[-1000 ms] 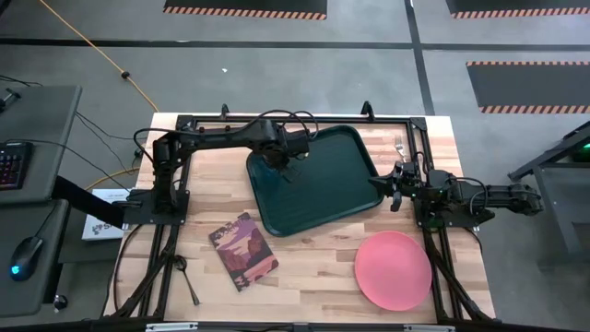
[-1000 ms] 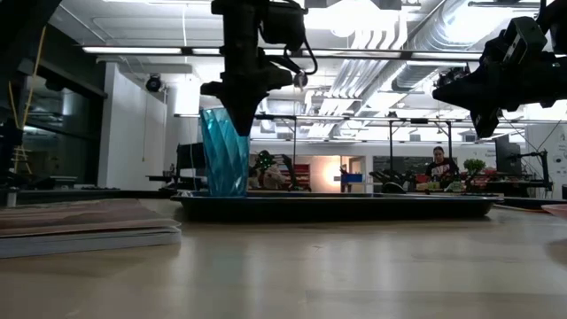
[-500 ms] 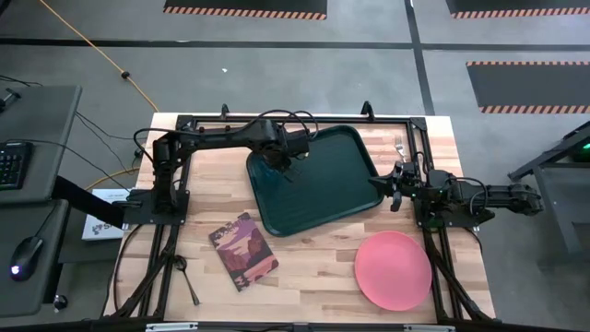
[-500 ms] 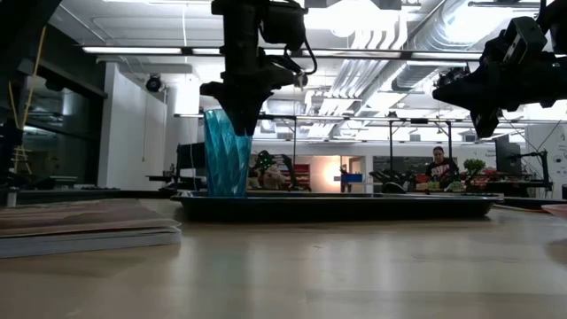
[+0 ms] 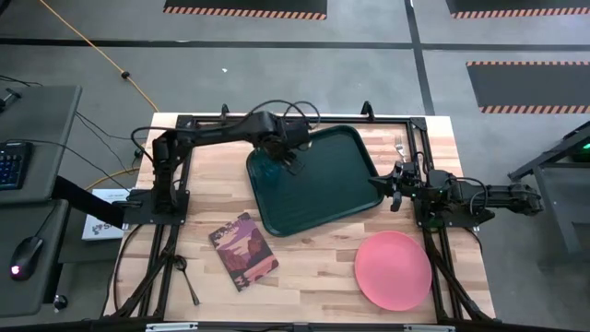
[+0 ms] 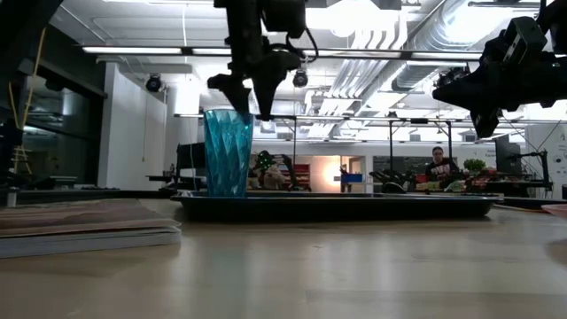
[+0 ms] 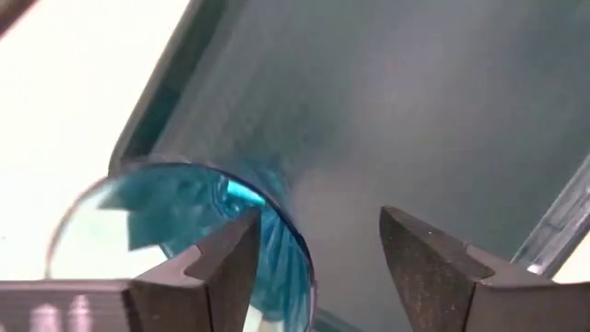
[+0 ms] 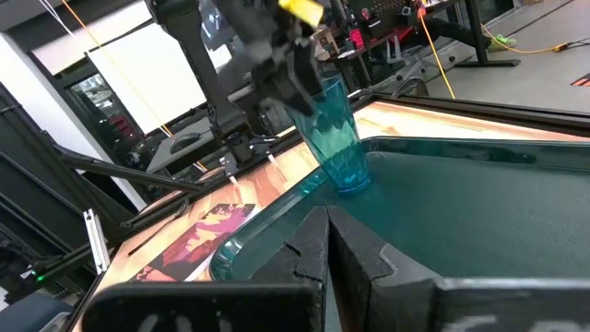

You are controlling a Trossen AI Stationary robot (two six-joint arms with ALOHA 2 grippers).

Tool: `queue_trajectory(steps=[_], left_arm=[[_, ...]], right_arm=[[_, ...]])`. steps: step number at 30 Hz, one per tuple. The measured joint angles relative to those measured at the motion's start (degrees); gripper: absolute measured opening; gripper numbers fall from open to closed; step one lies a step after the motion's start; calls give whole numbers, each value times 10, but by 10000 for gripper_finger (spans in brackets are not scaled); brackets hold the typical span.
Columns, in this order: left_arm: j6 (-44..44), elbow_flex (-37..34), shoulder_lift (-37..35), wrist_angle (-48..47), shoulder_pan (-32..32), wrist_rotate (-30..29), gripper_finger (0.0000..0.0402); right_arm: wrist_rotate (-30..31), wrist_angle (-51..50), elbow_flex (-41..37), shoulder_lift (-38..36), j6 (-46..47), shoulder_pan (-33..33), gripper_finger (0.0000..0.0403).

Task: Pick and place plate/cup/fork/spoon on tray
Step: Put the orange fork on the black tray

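**Cup stands on the tray, left tool spread above it**

The cup (image 6: 228, 151) stands upright on the tray (image 5: 323, 198), near its 10 o'clock corner. The left tool (image 6: 252, 87) hangs just over the cup's rim, fingers (image 7: 210, 267) spread and clear of it. The right tool (image 5: 394, 187) waits at the tray's 3 o'clock edge, fingers pressed together. The plate (image 5: 394, 269) lies on the surface (image 5: 318, 267) at 5 o'clock from the tray, the spoon (image 5: 187, 278) far off at 8 o'clock, the fork (image 5: 399, 146) at 2 o'clock.

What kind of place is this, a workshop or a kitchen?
Probably a robotics lab or workshop: hazard-striped floor mats around the table, exposed ceiling ducts overhead, and a keyboard on a desk beside it. No kitchen fittings show.
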Motion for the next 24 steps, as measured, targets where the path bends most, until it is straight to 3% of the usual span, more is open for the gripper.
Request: queue_trajectory(steps=[8, 13, 18, 24], left_arm=[[55, 117, -6, -70, 30, -18, 217], [92, 152, -65, -38, 27, -81, 216], [129, 76, -169, 141, 9, -80, 216], [155, -105, -290, 426, -4, 11, 216]], right_arm=[[0, 0, 0, 0, 0, 0, 0], [0, 0, 0, 0, 0, 0, 0], [0, 0, 0, 0, 0, 0, 0], [0, 0, 0, 0, 0, 0, 0]])
